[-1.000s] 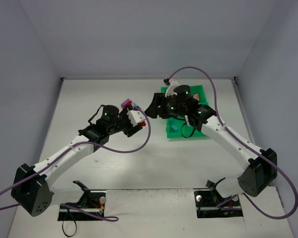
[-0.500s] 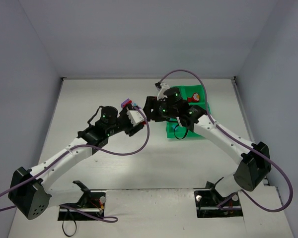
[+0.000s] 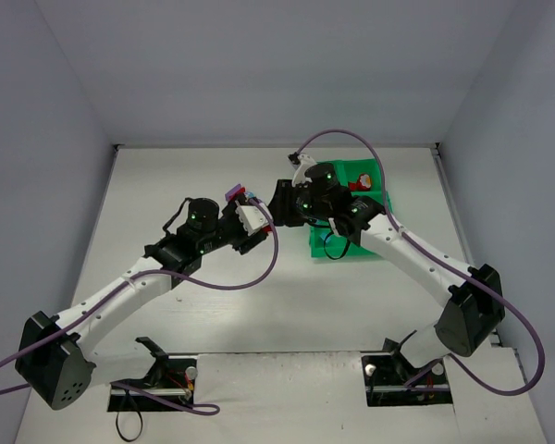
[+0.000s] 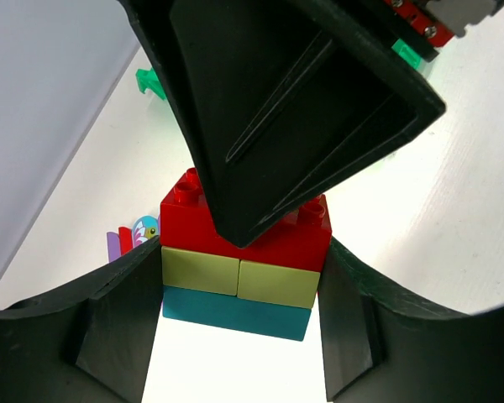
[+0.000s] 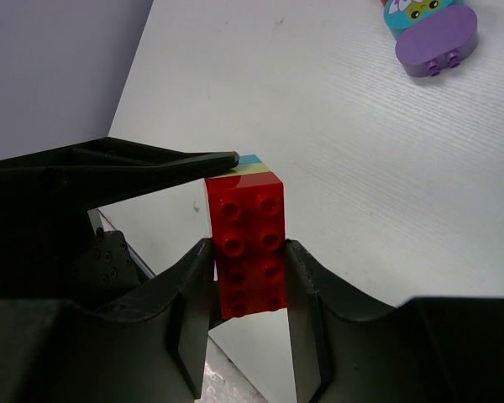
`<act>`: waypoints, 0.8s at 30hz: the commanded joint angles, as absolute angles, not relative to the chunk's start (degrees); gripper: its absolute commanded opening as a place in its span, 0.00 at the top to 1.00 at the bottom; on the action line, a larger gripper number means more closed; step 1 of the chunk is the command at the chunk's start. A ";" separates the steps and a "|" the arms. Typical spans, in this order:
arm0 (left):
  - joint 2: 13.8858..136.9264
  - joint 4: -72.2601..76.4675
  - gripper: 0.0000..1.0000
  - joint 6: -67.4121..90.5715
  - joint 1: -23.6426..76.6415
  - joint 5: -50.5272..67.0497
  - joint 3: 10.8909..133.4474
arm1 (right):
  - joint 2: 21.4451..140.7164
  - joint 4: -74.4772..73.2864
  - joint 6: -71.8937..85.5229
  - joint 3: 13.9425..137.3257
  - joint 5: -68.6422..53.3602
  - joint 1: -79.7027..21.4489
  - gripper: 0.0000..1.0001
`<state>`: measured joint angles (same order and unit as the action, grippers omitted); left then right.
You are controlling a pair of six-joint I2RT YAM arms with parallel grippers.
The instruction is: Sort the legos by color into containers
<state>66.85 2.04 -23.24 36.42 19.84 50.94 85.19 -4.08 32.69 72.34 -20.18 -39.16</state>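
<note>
R arm (image 3: 416, 254) swinging off tray (image 3: 381, 168) vs 1 s ago, now sitting nose-to-nose w/ L gripper (image 4: 240, 273); barely moving last half-sec. L gripper pinching stack (image 4: 235, 306) at yellow-green/teal layers. R gripper (image 5: 250, 252) squeezing red brick (image 5: 250, 214) on top of stack. Prob. L letting go next, then R carrying to tray. Purple piece (image 5: 437, 46) lying well beyond R fingertips.

White table (image 3: 213, 314) is spreading beneath my fingers (image 4: 118, 327), fine grain showing. Plain grey-lilac walls (image 3: 277, 65) are closing it in ahead of them and on both sides. Light is falling evenly.
</note>
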 commanded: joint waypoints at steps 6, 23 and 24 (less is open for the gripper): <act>64.78 7.74 0.38 -23.55 36.65 19.51 50.98 | 84.47 -0.53 30.41 73.92 -23.55 -39.46 1.00; 65.21 3.43 0.26 -27.51 35.86 19.95 51.77 | 83.94 -0.44 25.75 73.83 -28.57 -39.55 1.00; 65.21 3.51 0.26 -27.42 35.77 19.95 51.68 | 83.85 -0.53 25.66 73.83 -28.22 -39.46 1.00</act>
